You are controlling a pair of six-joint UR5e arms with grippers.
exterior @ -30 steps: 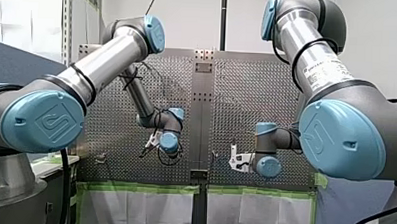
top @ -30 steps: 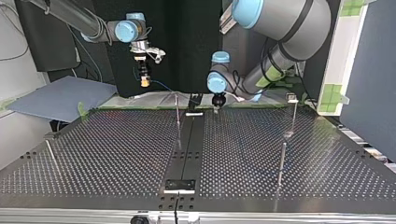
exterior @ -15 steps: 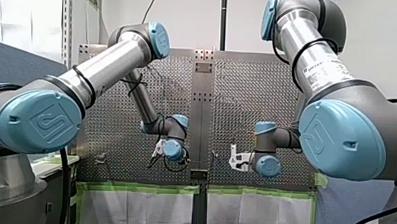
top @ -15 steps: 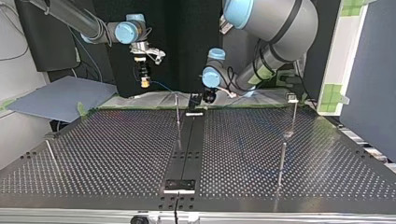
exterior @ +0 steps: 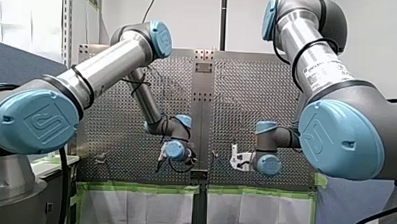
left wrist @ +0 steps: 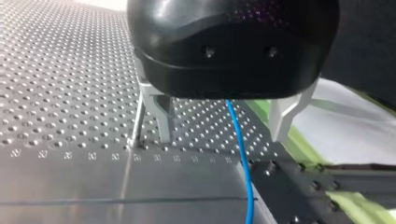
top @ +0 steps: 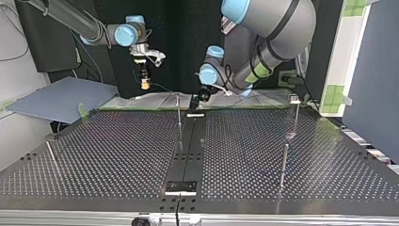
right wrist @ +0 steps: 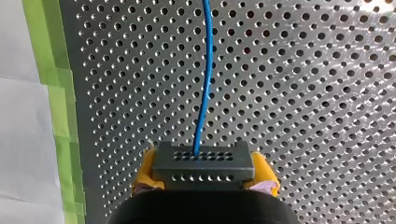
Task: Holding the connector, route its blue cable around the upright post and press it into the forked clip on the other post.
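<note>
In the right wrist view my right gripper (right wrist: 204, 173) is shut on the dark grey connector (right wrist: 203, 161), gripped between its yellow pads (right wrist: 144, 173). The blue cable (right wrist: 204, 70) leaves the connector and runs ahead over the perforated plate. In the top view this gripper (top: 145, 83) hangs above the table's far edge, at the left. My left gripper (left wrist: 220, 138) is open, and the blue cable (left wrist: 239, 140) passes untouched between its metal fingers (left wrist: 161, 119). It hovers low by the thin upright post (top: 178, 110) near the centre rail. A second post (top: 296, 115) carries a small clip (top: 294, 98).
The perforated table (top: 117, 150) has a dark centre rail (top: 188, 150). Another upright post (top: 283, 165) stands at the top view's right, and a leaning rod (top: 51, 155) at its left. Green tape (right wrist: 60, 116) edges the plate by the white sheet.
My left arm has swung across the top view toward its left and come down. Its gripper now sits by the centre rail at the far edge. My right arm has held still.
</note>
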